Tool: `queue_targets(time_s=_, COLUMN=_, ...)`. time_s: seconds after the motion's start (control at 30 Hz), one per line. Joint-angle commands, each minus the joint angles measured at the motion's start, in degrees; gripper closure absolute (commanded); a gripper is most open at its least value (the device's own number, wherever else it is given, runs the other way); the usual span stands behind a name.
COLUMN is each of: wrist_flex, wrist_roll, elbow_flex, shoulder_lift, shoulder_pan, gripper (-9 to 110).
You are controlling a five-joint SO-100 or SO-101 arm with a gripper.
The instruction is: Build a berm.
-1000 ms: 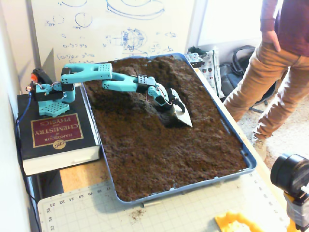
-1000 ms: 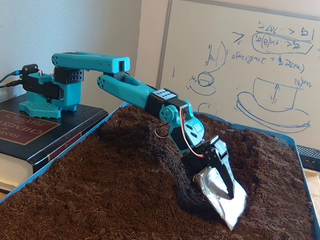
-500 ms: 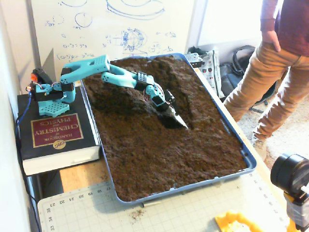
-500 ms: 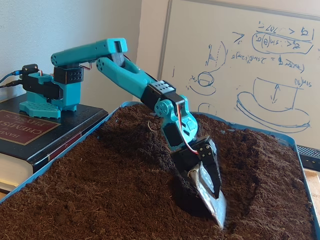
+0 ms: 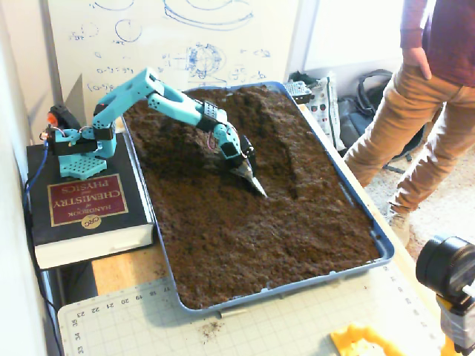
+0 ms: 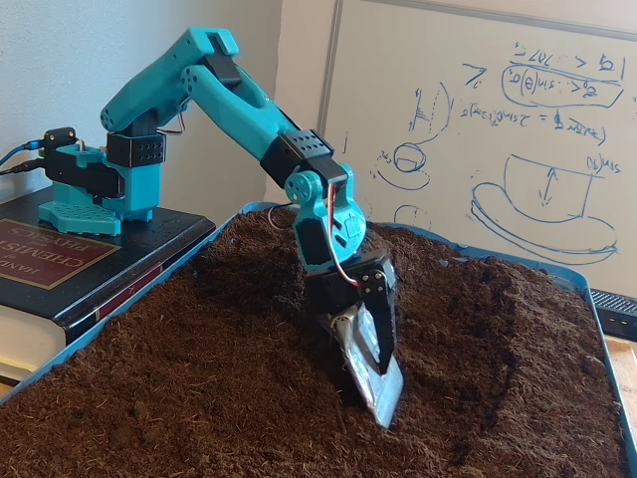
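A blue tray (image 5: 382,248) is filled with dark brown crumbly soil. The berm (image 5: 256,122) is the raised ridge of soil towards the tray's back, also seen behind the arm (image 6: 453,284). My teal arm reaches down from its base on a book. The gripper (image 5: 254,185) carries a silver foil-covered blade, and its tip (image 6: 384,400) is pushed into the soil just in front of the ridge, near the tray's middle. The black jaw lies flat against the blade, so the gripper looks shut.
The arm's base (image 5: 74,144) stands on a thick black book (image 5: 82,211) left of the tray. A sunken groove (image 5: 288,167) runs right of the blade. A person (image 5: 415,96) stands at the right. A whiteboard (image 6: 478,129) is behind, a cutting mat (image 5: 223,326) in front.
The arm's elbow has risen and the gripper has pulled back towards the base. The blade has turned from lying flat and wide in the hollow to standing edge-on, tip down in the soil.
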Motion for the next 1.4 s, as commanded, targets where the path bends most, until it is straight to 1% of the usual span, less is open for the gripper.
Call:
queue_targets(time_s=0.0, wrist_flex=0.4, wrist_roll=-1.8, elbow_flex=9.0, shoulder_lift=4.5, shoulder_pan=2.8, gripper=101)
queue_targets(time_s=0.43, wrist_flex=0.3, wrist_roll=-1.9, elbow_flex=22.7, shoulder_lift=16.1, shoulder_pan=5.4, gripper=101)
queue_targets(time_s=0.67, wrist_flex=0.2, wrist_roll=-1.0, elbow_flex=22.0, shoulder_lift=21.1, shoulder_pan=4.4, gripper=101)
queue_targets(time_s=0.83, wrist_flex=0.2, wrist_roll=0.7, elbow_flex=15.8, shoulder_lift=26.5, shoulder_pan=1.8, gripper=101)
queue_targets(time_s=0.97, wrist_flex=0.2, wrist_roll=5.8, elbow_flex=7.4, shoulder_lift=26.5, shoulder_pan=-0.3, gripper=101)
queue_targets(time_s=1.1, wrist_flex=0.1, wrist_roll=15.5, elbow_flex=-1.3, shoulder_lift=20.4, shoulder_pan=-2.8, gripper=101)
queue_targets(time_s=1.23, wrist_flex=0.1, wrist_roll=25.4, elbow_flex=-13.4, shoulder_lift=12.0, shoulder_pan=-6.1, gripper=101)
queue_targets(time_s=1.37, wrist_flex=0.1, wrist_roll=28.8, elbow_flex=-24.5, shoulder_lift=2.4, shoulder_pan=-10.0, gripper=101)
